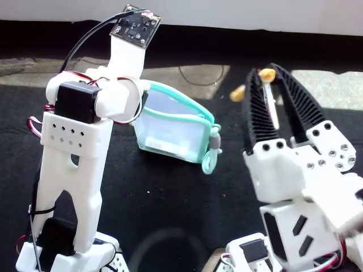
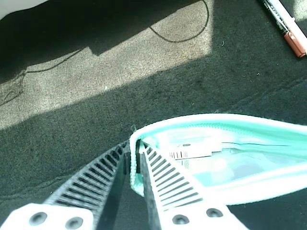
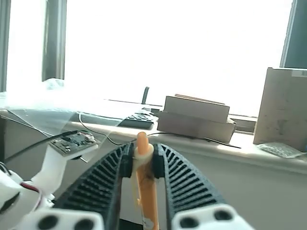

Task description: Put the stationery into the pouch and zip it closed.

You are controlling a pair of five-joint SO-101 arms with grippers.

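**Dark surface, partly sunlit**

A black, cloth-like surface (image 1: pixel 170 198) is seen, crossed at its far side by a pale sunlit patch (image 2: pixel 110 72). Across that patch a thin dark cable (image 2: pixel 184 33) is laid in a loose loop. A white pen (image 2: pixel 284 25) (capped in reddish brown) is found lying flat on the dark part, well apart from the cable. A mint-edged pouch (image 1: pixel 173 131) is seen low over the cloth; contact cannot be told.

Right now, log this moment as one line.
left hand: shut on pouch rim | right hand: shut on orange pen, held aloft | pouch: open, unzipped | white pen: lying on table
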